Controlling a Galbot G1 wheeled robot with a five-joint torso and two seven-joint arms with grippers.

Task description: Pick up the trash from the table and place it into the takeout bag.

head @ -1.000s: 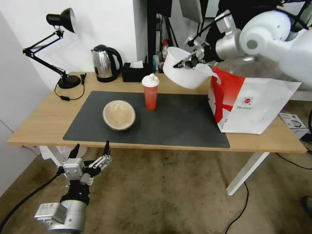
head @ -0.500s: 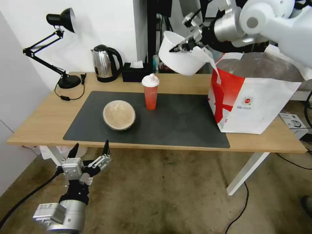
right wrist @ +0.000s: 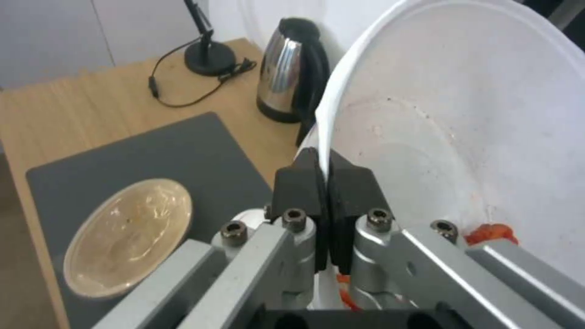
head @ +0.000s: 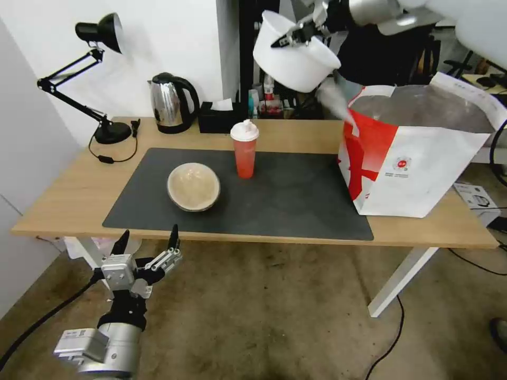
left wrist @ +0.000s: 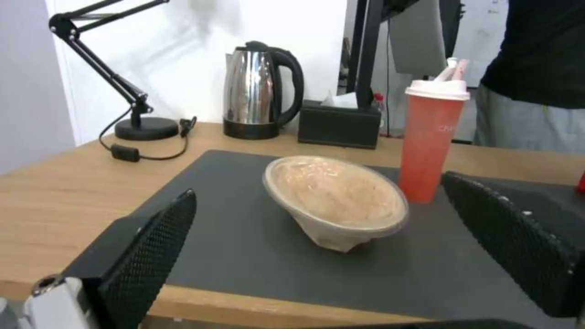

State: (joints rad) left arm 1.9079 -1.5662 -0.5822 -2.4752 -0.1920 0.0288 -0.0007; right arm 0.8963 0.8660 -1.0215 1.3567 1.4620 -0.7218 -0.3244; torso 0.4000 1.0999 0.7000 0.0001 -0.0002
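My right gripper point(head: 289, 39) is shut on the rim of the large white plastic bowl point(head: 296, 57), held high in the air left of the takeout bag point(head: 417, 158). The right wrist view shows the black pads point(right wrist: 299, 185) pinching the bowl's rim point(right wrist: 427, 91). The beige round bowl point(head: 193, 186) lies on the dark mat point(head: 296, 200), and the red-orange cup point(head: 245, 149) with a white lid stands behind it. My left gripper point(head: 148, 245) hangs open above and just in front of the table's front edge, facing the beige bowl point(left wrist: 335, 201) and cup point(left wrist: 433, 137).
A steel kettle point(head: 170, 103), a black tissue box point(head: 216, 119) and a black desk lamp point(head: 97, 79) stand along the table's back edge point(head: 63, 184). The bag stands open at the table's right end. A person in dark clothes point(left wrist: 536, 68) stands behind the table.
My right arm has lifted the white bowl higher and slightly left, above the bag's opening height. The left arm stays parked.
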